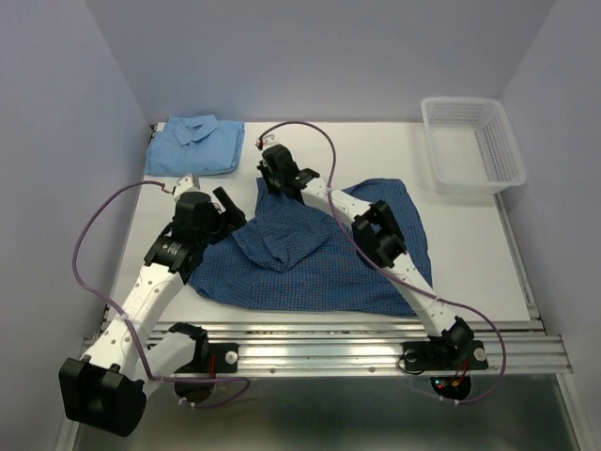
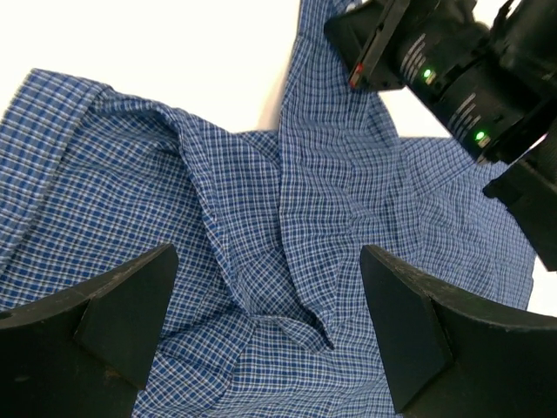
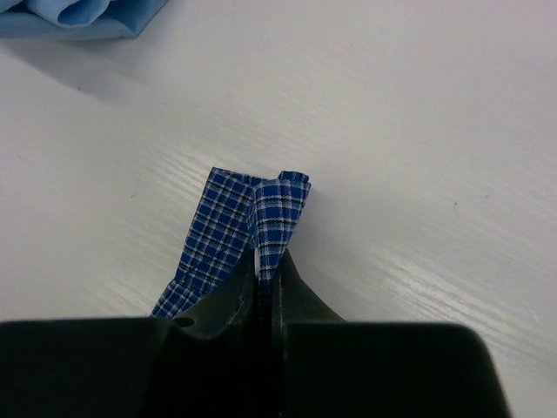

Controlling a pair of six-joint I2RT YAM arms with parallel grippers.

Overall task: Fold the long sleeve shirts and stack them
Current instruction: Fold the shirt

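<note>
White arms (image 1: 143,289), black joints (image 1: 383,235); purple cables (image 1: 75,252); green indicator lights (image 2: 426,76).

Blue-checked shirt (image 1: 319,258), sky-blue shirt (image 1: 195,146)

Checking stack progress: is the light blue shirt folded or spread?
Folded: the light blue shirt lies as a compact rectangle, collar up.

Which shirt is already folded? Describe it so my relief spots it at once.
Start at the white table and go to its far left corner. The light blue shirt lies there folded, collar showing. Unlike the dark checked shirt spread out mid-table, it is plain, pale and compact.
</note>
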